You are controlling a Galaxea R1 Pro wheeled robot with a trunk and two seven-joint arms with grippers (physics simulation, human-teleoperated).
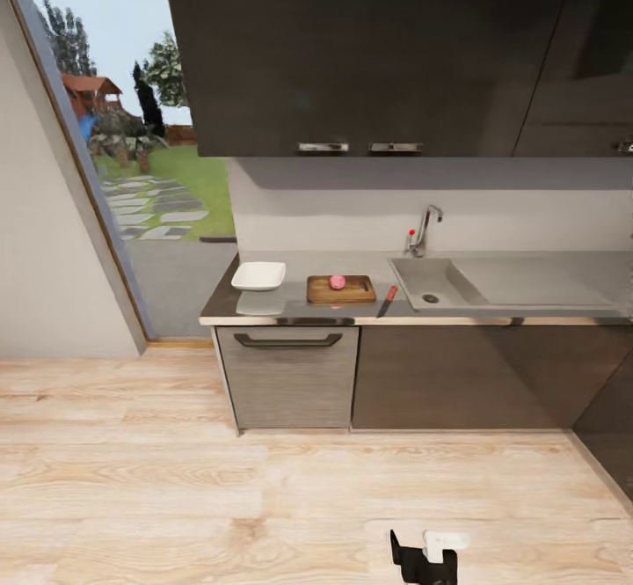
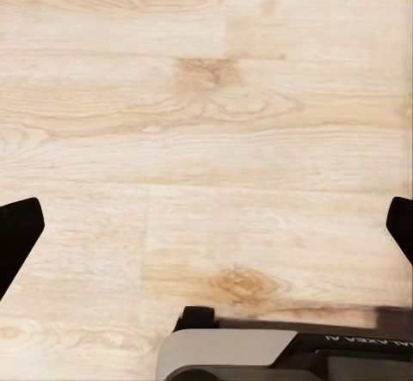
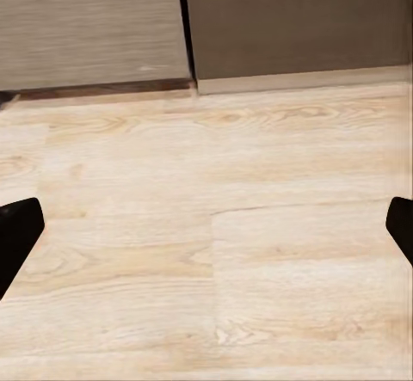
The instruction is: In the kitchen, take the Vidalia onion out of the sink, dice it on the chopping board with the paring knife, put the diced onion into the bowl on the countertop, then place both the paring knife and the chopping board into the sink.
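Five task things on or in one long surface (image 1: 264, 308) across the middle of the head view, grey and glossy with a pale front edge. At its left end, white square bowl (image 1: 258, 275). Just right of that, chopping board (image 1: 341, 289), with Vidalia onion (image 1: 338, 282) resting on top near the centre. Off the board's right end, paring knife (image 1: 387, 301), red handle away from the front edge, blade toward it. Further right, sink (image 1: 427, 282), grey basin with round drain, flat drainer stretching right, chrome tap (image 1: 425, 230) behind.

Above, dark wall cupboards (image 1: 369, 48) across the upper frame. Below, grey drawer front (image 1: 288, 374) beside dark cabinet doors (image 1: 475, 374). Upper left: tall window (image 1: 132, 127) onto lawn, trees, stepping stones. Lower half: pale wooden floor (image 1: 176, 497), reaching up to the cabinets.

Left pincer (image 2: 206, 230): spread wide, released, nothing between, over floorboards. Right pincer (image 3: 206, 226): likewise spread wide, holding nothing, floor below and cabinet bases beyond.
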